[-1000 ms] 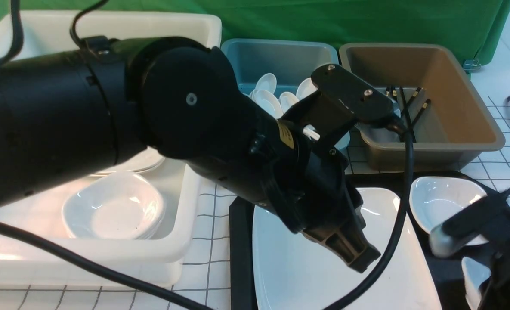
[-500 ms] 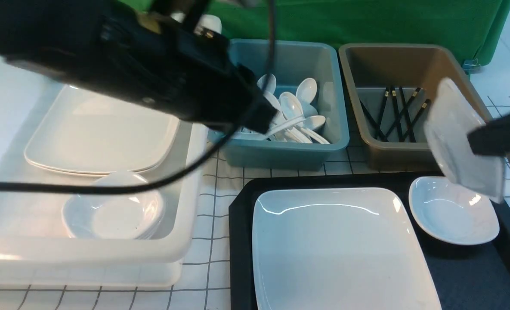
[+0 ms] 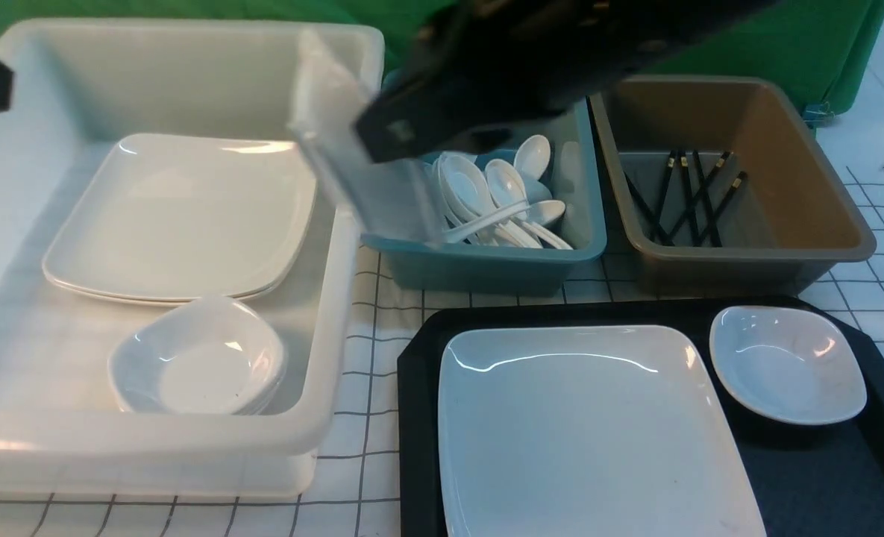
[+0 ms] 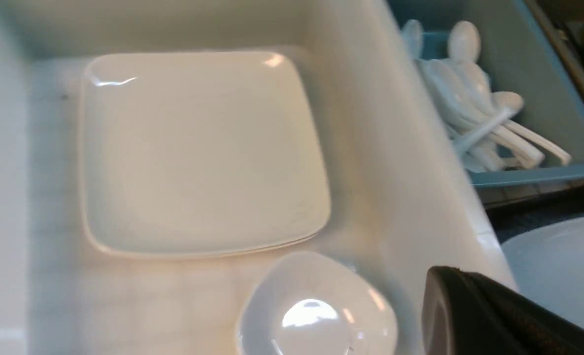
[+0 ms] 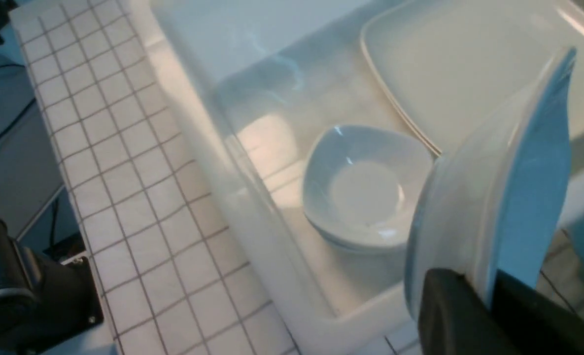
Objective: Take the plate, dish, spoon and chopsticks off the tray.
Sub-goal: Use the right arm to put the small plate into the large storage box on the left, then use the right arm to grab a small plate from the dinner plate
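The large white plate (image 3: 591,425) lies on the black tray (image 3: 415,388), with a small white dish (image 3: 785,365) to its right. My right gripper (image 3: 374,138) reaches across from the right and is shut on the rim of a second small dish (image 3: 359,171), held on edge above the wall between the white and teal tubs. In the right wrist view that dish (image 5: 498,177) stands in the gripper (image 5: 489,296). My left gripper (image 4: 449,301) is shut and empty over the white tub. Spoons (image 3: 501,194) and chopsticks (image 3: 680,198) lie in tubs.
The white tub (image 3: 337,298) at left holds stacked plates (image 3: 180,216) and stacked small dishes (image 3: 199,358). A teal tub (image 3: 486,261) and a brown tub (image 3: 755,253) stand behind the tray. A green cloth hangs at the back.
The left arm, which filled the front view, has swung away to the left. My right gripper has lifted a small dish off the tray's right side and carried it left, up to the white tub.
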